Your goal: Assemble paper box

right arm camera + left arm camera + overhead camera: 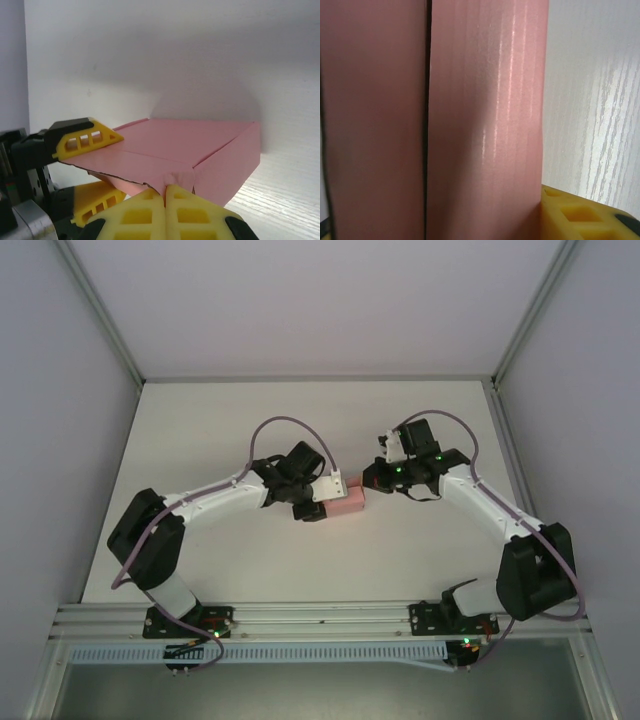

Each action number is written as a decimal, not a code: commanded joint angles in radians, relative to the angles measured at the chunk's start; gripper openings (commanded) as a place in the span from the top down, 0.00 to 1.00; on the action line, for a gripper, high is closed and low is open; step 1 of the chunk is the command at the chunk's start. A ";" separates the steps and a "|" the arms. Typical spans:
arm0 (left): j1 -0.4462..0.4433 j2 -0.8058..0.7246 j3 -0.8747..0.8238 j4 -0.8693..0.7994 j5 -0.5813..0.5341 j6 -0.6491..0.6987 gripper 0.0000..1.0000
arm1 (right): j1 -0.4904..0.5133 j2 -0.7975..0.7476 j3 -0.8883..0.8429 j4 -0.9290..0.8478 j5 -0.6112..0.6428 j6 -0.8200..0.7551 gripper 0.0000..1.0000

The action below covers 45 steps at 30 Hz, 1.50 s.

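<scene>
Overhead, one white table (300, 430) bears two arms, left arm (210, 498) and right arm (490, 505). One pink paper box (347, 502) lies between them. The left gripper (330, 490) clamps its end, and the right gripper (165, 195) pinches its edge tight.

Even overhead light is brightening the white tabletop (300, 430); glare is streaking the paper box (510, 75), whose close-up surface is blurring softly.

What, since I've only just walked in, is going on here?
Two robot arms are working on a small pink card box at the middle of the white table. The left gripper has its jaws clamped across one end, top and bottom. The right gripper, jaws shut, pinches a card edge at the other end.
</scene>
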 commanded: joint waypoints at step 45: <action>0.041 0.061 0.009 -0.040 0.021 -0.018 0.51 | -0.042 -0.102 -0.130 0.154 0.097 0.045 1.00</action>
